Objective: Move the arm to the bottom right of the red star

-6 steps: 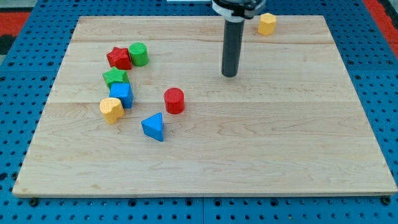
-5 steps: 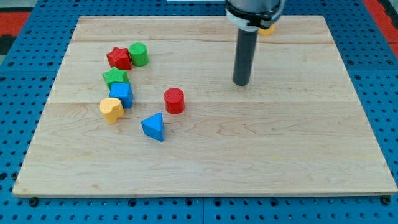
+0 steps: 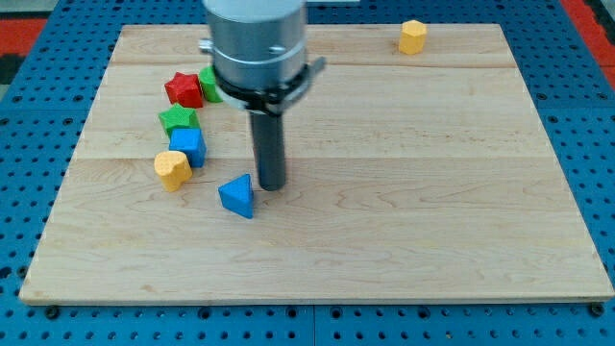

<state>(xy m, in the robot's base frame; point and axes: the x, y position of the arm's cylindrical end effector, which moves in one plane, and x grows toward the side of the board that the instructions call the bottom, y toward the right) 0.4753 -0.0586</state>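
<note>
Red star (image 3: 183,89) sat in upper left of the frame, touching green cylinder (image 3: 208,85), which was partly hidden by the arm housing. My tip (image 3: 272,185) was down on the wooden board (image 3: 432,211), well lower right of the star, just right of blue triangle block (image 3: 236,196). No gripper, just the bare rod, grasping nothing. Below the star: green block (image 3: 178,120), blue block (image 3: 188,146), orange block (image 3: 172,169). Yellow block (image 3: 412,37) at top right

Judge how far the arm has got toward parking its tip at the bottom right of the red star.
Mostly done: my tip rests on the board below and to the view's right of the red star, just right of the blue triangular block. It sits well away from the star, so closing in may remain. The rod hides part of the board behind it.
</note>
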